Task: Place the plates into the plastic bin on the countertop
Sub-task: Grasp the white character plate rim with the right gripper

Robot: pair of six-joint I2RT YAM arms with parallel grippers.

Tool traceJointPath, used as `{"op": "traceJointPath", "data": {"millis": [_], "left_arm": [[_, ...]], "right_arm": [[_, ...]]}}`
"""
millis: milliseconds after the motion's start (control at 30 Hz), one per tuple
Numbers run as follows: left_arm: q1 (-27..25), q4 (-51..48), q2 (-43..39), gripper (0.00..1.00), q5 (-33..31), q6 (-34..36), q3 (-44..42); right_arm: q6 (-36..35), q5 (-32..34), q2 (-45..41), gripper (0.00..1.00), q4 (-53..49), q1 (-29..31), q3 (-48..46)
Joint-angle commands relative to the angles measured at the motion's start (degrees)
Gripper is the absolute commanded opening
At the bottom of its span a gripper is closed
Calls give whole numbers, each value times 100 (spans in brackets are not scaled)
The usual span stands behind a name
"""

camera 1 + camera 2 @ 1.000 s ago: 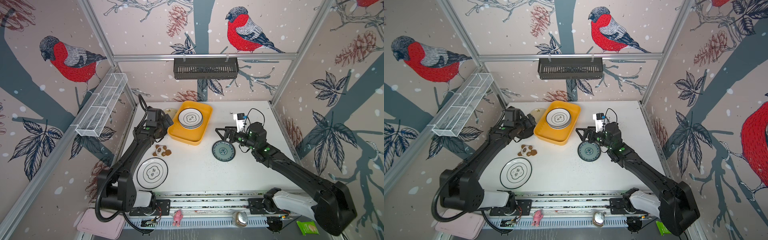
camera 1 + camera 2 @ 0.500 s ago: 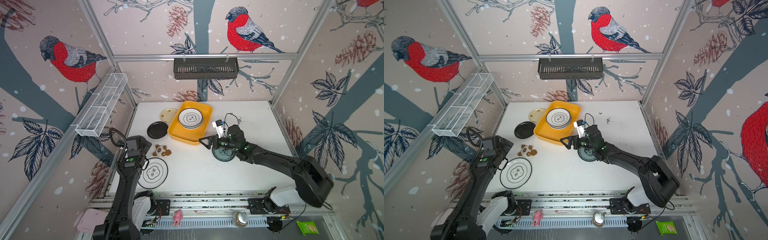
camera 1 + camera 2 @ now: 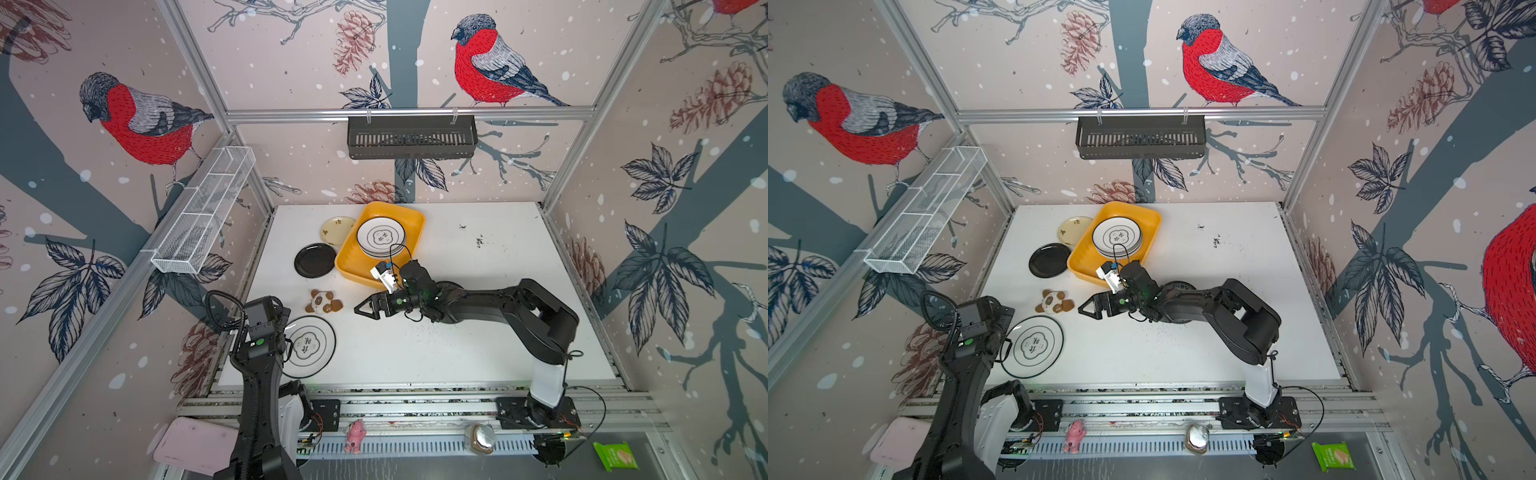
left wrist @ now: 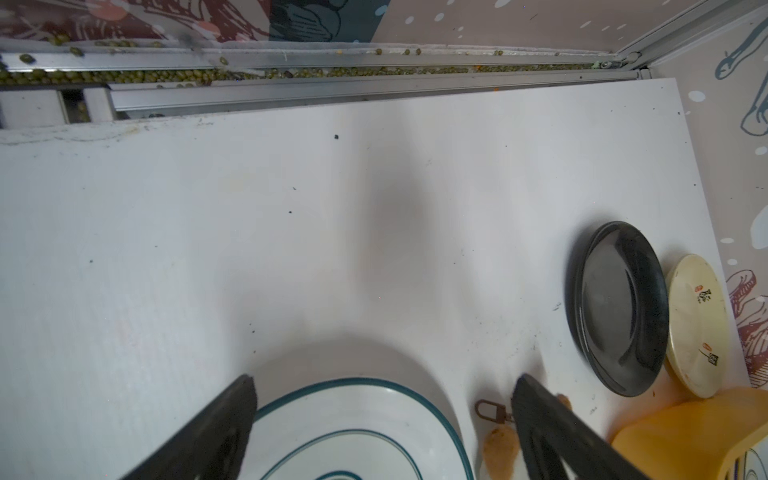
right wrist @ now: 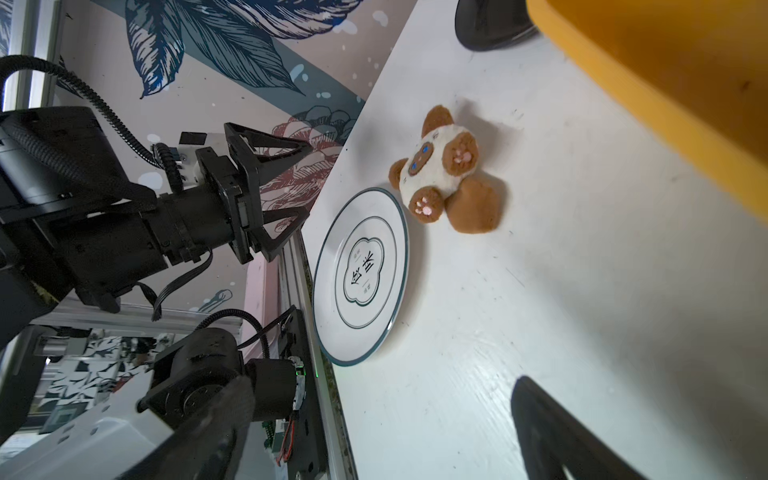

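**Partly done: one stack binned, four plates out on the counter**

In the yellow plastic bin (image 3: 352,262), at the back of the counter (image 3: 478,332) just left of centre: one stack of plates (image 3: 381,237), topped by a white dish with a dark rim. Number in the stack not countable.

Outside the bin, flat on the counter, three in plain sight:
- one glossy black plate (image 3: 314,260), just beside the bin
- one small cream plate (image 3: 337,231), behind the black one
- one large white dark-rimmed plate (image 3: 309,345), at the near-left edge

A fourth beneath the right arm, with a dark round edge (image 3: 1180,285) showing there; mostly hidden. One panda toy (image 3: 323,302), no part of the job.

Two tools, both spread wide and empty:
- left tool (image 4: 384,380), above the large white plate's outer rim
- right tool (image 3: 365,308), low over bare counter between toy and bin
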Motion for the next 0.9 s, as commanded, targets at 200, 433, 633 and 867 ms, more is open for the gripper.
{"op": "traceJointPath", "data": {"millis": [200, 433, 633, 867], "left_arm": [[202, 326, -224, 96, 359, -183, -476], [210, 300, -494, 96, 419, -156, -620], [228, 397, -476, 96, 742, -119, -812], [234, 529, -564, 96, 1115, -221, -1123]], "right_arm": [[-141, 539, 890, 96, -1289, 449, 1101], [-513, 471, 1635, 93, -2378, 699, 2150], [-502, 471, 1993, 89, -2602, 829, 2573], [-626, 615, 2228, 77, -3102, 986, 3023]]}}
